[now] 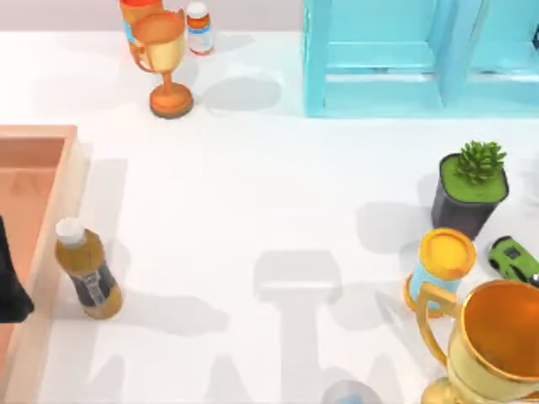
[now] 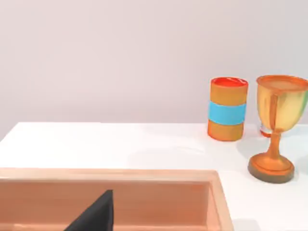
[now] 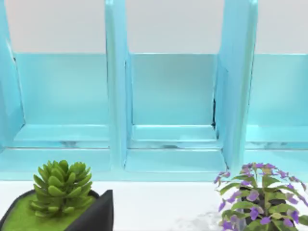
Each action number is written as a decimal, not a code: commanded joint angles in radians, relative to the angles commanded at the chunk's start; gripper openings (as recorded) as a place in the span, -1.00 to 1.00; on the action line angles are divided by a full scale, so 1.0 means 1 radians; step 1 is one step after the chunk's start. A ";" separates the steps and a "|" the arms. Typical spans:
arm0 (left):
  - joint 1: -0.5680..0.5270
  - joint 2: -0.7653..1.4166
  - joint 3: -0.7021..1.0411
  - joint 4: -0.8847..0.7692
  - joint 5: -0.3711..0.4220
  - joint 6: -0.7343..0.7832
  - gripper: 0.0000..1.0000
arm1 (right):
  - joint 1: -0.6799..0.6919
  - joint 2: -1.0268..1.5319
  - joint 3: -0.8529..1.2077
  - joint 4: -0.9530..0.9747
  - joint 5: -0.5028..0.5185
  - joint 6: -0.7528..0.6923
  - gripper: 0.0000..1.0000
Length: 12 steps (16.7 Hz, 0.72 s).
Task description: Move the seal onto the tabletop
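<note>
No readable text on any label here.

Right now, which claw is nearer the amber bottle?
Left. The left claw is over the wooden tray beside the amber bottle; the right claw is by the potted succulent, far right.

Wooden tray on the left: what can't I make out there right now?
- Tray interior, top view: cut off by the left edge, partly covered by the left arm's dark shape; no seal is visible there.
- Tray floor, left wrist view: mostly cut off by the bottom edge.
- Left gripper, left wrist view: one dark finger tip, so its state is unclear.
</note>
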 joint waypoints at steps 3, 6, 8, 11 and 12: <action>0.003 0.009 0.008 -0.007 -0.001 0.002 1.00 | 0.000 0.000 0.000 0.000 0.000 0.000 1.00; 0.027 0.099 0.085 -0.080 -0.004 0.023 1.00 | 0.000 0.000 0.000 0.000 0.000 0.000 1.00; 0.051 0.212 0.170 -0.162 -0.005 0.047 1.00 | 0.000 0.000 0.000 0.000 0.000 0.000 1.00; 0.096 0.432 0.334 -0.319 -0.006 0.092 1.00 | 0.000 0.000 0.000 0.000 0.000 0.000 1.00; 0.112 0.510 0.395 -0.377 -0.006 0.109 1.00 | 0.000 0.000 0.000 0.000 0.000 0.000 1.00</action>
